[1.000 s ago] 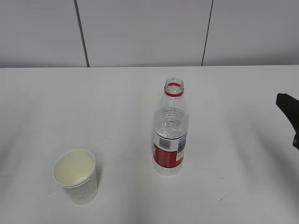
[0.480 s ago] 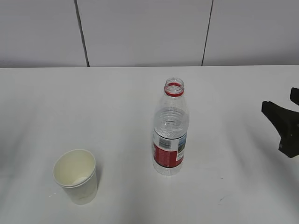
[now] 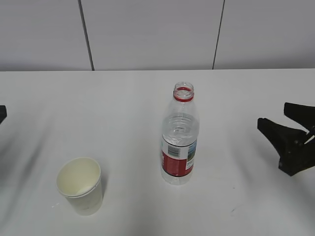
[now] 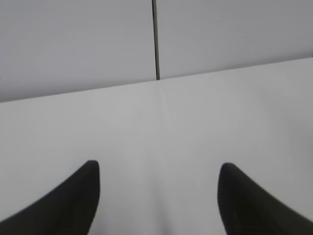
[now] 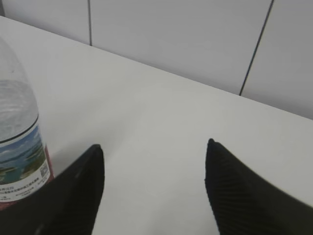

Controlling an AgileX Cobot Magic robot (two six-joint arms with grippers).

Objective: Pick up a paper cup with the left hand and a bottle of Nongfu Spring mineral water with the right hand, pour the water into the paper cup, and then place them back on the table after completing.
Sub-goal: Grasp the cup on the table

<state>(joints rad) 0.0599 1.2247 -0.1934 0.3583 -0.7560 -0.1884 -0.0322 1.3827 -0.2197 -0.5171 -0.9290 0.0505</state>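
Observation:
An uncapped clear water bottle (image 3: 179,137) with a red label and red neck ring stands upright mid-table, partly filled with clear water. It also shows at the left edge of the right wrist view (image 5: 19,142). An empty cream paper cup (image 3: 80,185) stands upright at the front left. My right gripper (image 3: 272,114) is open and empty, to the right of the bottle and apart from it; its jaws stand wide in the right wrist view (image 5: 154,147). My left gripper (image 4: 157,166) is open and empty over bare table; only a black tip (image 3: 2,114) shows at the exterior view's left edge.
The white table (image 3: 123,108) runs back to a grey panelled wall (image 3: 147,34) with dark vertical seams. A faint scuff mark (image 3: 232,210) lies at the front right.
My right gripper has moved left into view toward the bottle. A tip of my left gripper has appeared at the left edge. Bottle and cup have not moved.

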